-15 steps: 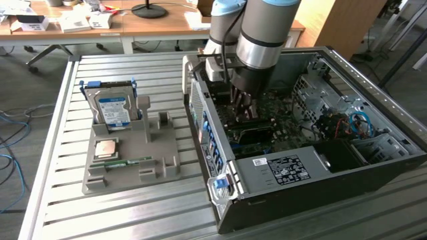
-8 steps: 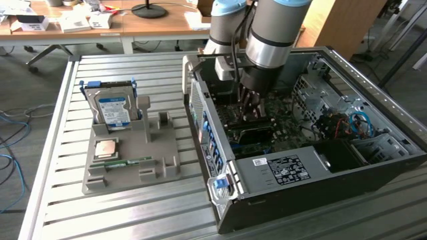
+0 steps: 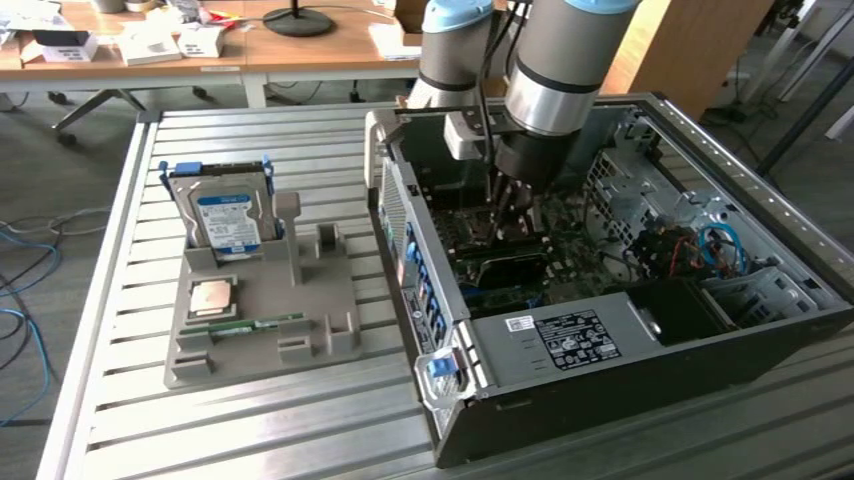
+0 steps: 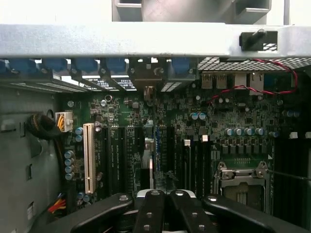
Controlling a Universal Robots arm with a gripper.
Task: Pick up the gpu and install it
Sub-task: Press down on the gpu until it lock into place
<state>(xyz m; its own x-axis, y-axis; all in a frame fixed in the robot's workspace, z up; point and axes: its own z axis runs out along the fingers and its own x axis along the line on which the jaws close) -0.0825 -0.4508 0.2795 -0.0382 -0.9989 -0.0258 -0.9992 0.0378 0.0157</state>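
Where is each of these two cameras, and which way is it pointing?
Exterior view: off the arm, above the slatted table, looking down at the open computer case and grey parts holder; the arm reaches into the case.
Wrist view: on the wrist inside the case, facing the motherboard; black gripper parts show.
Shared: the case interior and motherboard.

Grey floor (image 3: pixel 80 150) with blue cables (image 3: pixel 24 270) surrounds the slatted metal worktop (image 3: pixel 267 420); wooden desks (image 3: pixel 307 45) stand behind, carrying boxes (image 3: pixel 147 42).

Silver arm (image 3: pixel 554 70) w/ blue caps, black gripper (image 4: pixel 167 213) w/ screws
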